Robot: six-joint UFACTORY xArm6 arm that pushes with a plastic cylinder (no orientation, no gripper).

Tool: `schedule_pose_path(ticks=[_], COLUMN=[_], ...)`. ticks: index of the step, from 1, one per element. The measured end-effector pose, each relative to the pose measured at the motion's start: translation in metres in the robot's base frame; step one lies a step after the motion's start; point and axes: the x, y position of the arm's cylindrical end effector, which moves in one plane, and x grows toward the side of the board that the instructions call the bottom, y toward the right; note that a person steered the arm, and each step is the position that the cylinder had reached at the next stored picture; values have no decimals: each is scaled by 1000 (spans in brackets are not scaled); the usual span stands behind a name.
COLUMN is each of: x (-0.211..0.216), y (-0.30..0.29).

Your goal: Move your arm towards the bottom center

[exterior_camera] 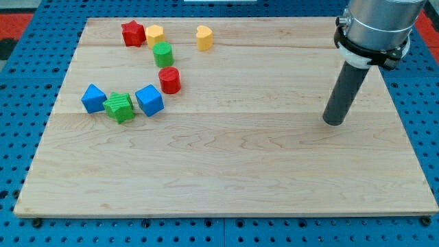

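Right now my tip (334, 121) rests bare on the board (226, 171), touching nothing, blocks well off toward the view's left; next, slide down-left to bottom center

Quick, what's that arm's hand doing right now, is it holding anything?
No hand or fingers: the arm ends in a dark rod.
My tip: holding nothing, resting on the board at the view's right, far from all the blocks.

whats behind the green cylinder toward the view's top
Behind the green cylinder block sits a yellow block, its lower edge covered, and a red star block. My tip is far right.
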Motion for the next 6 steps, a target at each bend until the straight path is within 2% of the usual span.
schedule_pose_path(ticks=[3,4,5,6], x=[5,54,115,132], y=[-2,-3,-46,-150])
